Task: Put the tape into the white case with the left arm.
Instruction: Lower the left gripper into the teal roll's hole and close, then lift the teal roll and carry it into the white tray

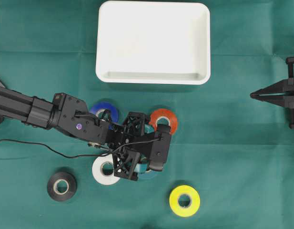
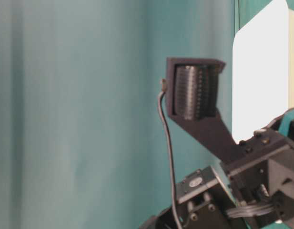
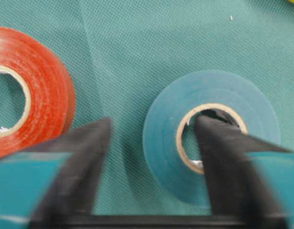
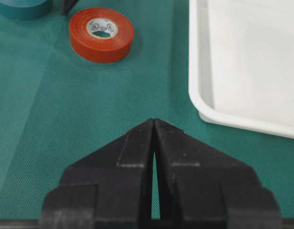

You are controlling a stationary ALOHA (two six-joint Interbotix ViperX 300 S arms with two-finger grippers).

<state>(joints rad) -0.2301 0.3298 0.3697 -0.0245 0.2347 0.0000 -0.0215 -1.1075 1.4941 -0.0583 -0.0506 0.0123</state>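
Below the white case (image 1: 153, 42), on the table (image 1: 242, 143), the left gripper (image 3: 151, 143) straddles the teal tape (image 3: 211, 136), fingers (image 3: 218, 157) half-closed, one inside its core; grasp unfinished, lift and transfer remaining, right gripper (image 4: 154, 125) clenched, idle.

The overhead view looks straight down on the green cloth table (image 1: 242, 143). The table-level view sits low and close behind blurred black arm hardware. Each wrist view looks along its fingers; both share the orange tape roll (image 3: 23, 90) (image 4: 102, 34).
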